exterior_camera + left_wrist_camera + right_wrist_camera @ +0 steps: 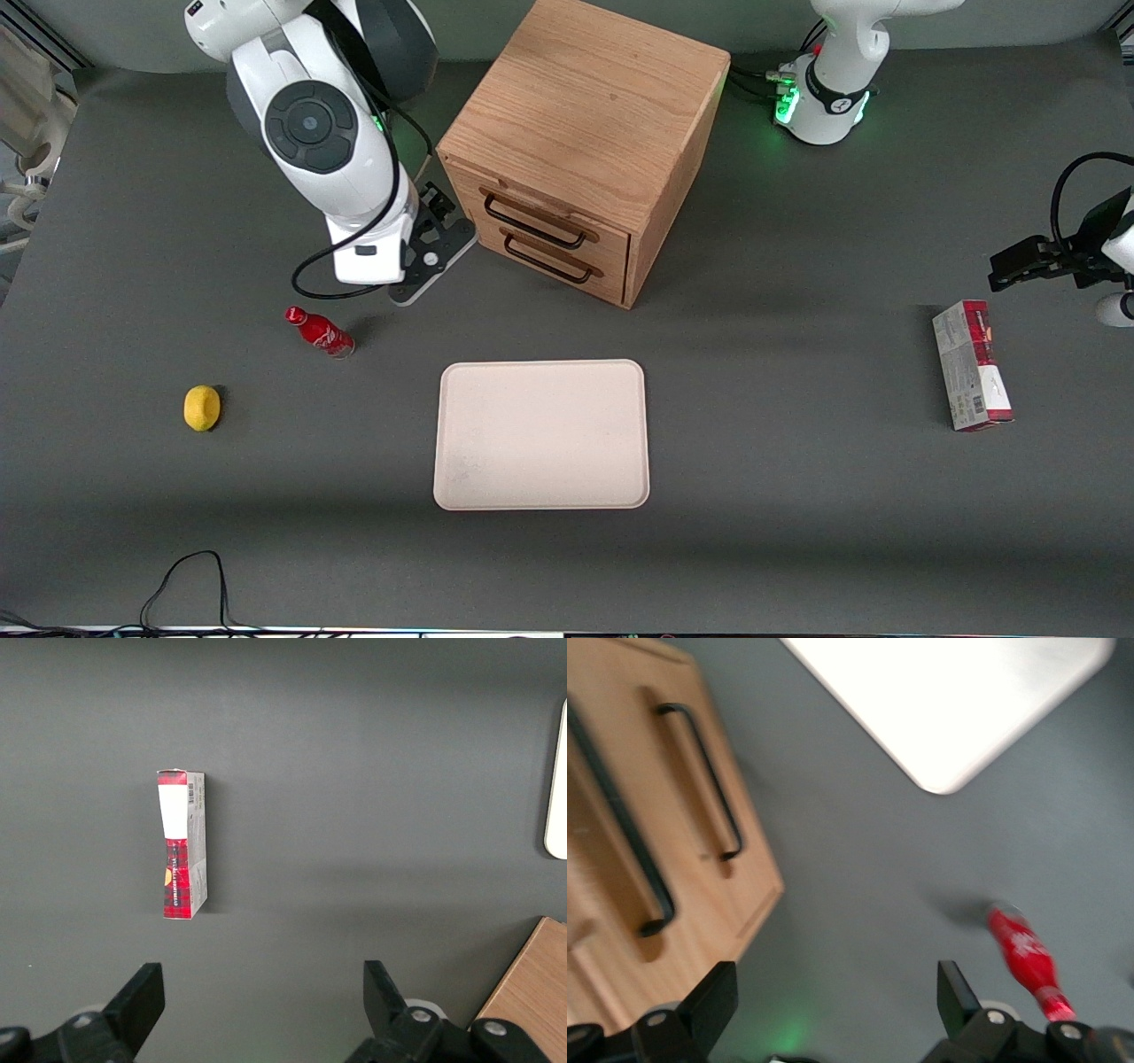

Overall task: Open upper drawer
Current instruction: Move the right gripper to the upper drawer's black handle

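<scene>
The oak cabinet stands at the back middle of the table with both drawers shut. The upper drawer has a thin black bar handle; the lower drawer's handle sits just beneath it. My right gripper hangs high over the table, beside the cabinet's front corner on the working arm's side, apart from both handles. In the right wrist view the gripper is open and empty over bare table, with the upper handle and the lower handle in sight.
A red bottle lies close to my gripper, nearer the front camera. A yellow lemon lies nearer still. A cream tray lies in front of the cabinet. A red and white carton lies toward the parked arm's end.
</scene>
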